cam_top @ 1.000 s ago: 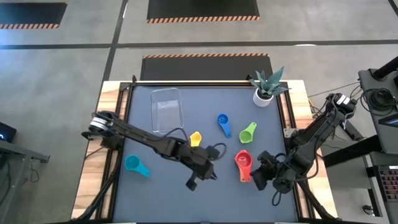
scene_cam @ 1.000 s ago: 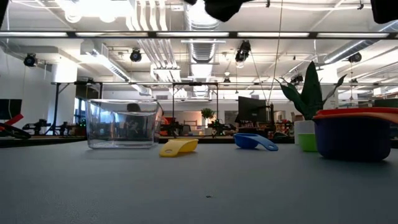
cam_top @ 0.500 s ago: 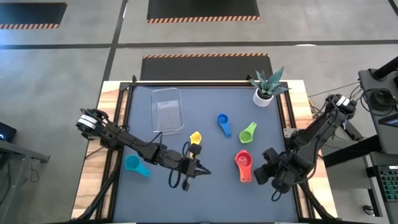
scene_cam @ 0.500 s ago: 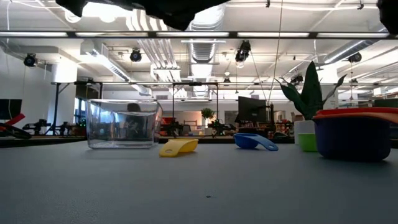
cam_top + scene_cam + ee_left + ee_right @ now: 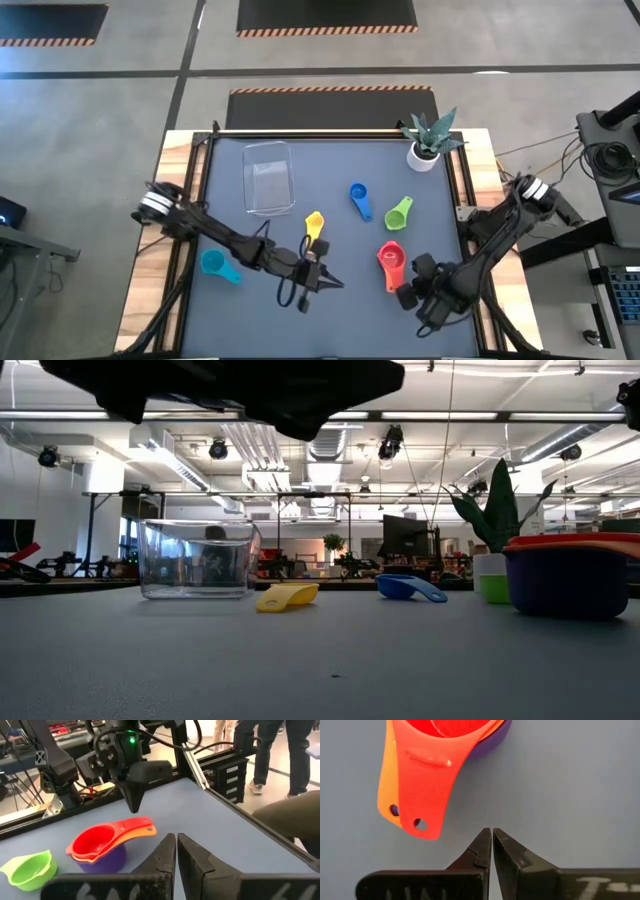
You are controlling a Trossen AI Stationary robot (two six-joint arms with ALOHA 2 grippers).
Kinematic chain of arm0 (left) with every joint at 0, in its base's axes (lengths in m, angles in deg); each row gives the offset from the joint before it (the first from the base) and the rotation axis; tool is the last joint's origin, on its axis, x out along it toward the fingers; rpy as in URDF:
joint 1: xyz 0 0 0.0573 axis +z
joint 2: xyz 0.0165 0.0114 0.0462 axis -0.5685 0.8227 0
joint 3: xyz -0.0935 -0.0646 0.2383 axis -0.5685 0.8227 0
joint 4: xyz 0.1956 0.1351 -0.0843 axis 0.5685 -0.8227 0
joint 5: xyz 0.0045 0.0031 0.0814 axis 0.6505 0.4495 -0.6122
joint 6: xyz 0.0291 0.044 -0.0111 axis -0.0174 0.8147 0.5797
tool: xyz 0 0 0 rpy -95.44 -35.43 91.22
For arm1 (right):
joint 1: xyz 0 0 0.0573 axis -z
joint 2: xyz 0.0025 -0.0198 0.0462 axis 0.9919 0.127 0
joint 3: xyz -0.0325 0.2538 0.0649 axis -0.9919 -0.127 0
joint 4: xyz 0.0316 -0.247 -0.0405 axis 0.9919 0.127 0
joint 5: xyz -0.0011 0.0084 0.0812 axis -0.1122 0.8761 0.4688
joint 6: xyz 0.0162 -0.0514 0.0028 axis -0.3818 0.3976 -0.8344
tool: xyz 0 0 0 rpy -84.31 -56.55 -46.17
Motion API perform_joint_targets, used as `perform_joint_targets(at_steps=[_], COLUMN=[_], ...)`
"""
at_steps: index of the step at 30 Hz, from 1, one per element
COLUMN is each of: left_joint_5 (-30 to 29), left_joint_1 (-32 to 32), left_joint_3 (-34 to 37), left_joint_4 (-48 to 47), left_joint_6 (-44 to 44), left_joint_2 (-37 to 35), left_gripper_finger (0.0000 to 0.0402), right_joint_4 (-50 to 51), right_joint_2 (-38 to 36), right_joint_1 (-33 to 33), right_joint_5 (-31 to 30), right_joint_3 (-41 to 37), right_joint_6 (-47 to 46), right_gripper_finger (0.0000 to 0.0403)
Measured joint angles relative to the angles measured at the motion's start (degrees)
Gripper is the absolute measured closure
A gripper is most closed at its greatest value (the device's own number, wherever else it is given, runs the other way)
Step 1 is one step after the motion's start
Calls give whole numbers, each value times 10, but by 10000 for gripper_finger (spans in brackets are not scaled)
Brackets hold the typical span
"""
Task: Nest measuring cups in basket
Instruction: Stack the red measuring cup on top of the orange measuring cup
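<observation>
A red cup nested in an orange and a purple one (image 5: 390, 262) stands on the mat, also seen as the stack (image 5: 100, 845) and its flat handles (image 5: 425, 785). The yellow cup (image 5: 315, 222), blue cup (image 5: 359, 200), green cup (image 5: 399, 212) and teal cup (image 5: 218, 265) lie apart on the mat. The clear basket (image 5: 268, 177) sits toward the far left. My left gripper (image 5: 325, 281) is shut, left of the stack, pointing at it (image 5: 176, 851). My right gripper (image 5: 405, 297) is shut, just right of the stack's handle ends (image 5: 492, 840).
A white plant pot (image 5: 424, 155) stands at the far right corner. In the low view the basket (image 5: 195, 558), yellow cup (image 5: 287, 596), blue cup (image 5: 405, 587) and the stack (image 5: 570, 575) line up across the table. People stand beyond the table's near edge.
My left gripper has swung round from pointing at the near edge to pointing right, toward the nested stack. My right gripper has moved toward the near edge and a little left, ending by the stack's handles. No cup has moved.
</observation>
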Motion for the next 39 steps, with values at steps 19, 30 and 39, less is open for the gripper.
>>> perform_joint_targets(at_steps=[19, 30, 39], left_joint_5=[27, 25, 30], left_joint_1=[1, 21, 23], left_joint_3=[-34, -51, -122], left_joint_4=[71, 108, 94], left_joint_6=[47, 53, 52], left_joint_2=[85, 118, 188], left_gripper_finger=[401, 401, 401], right_joint_4=[96, 97, 97], right_joint_2=[48, 62, 70], right_joint_1=[21, 23, 24], right_joint_5=[-46, -60, -61], right_joint_3=[90, 90, 90], right_joint_6=[7, -5, -9], right_gripper_finger=[394, 394, 394])
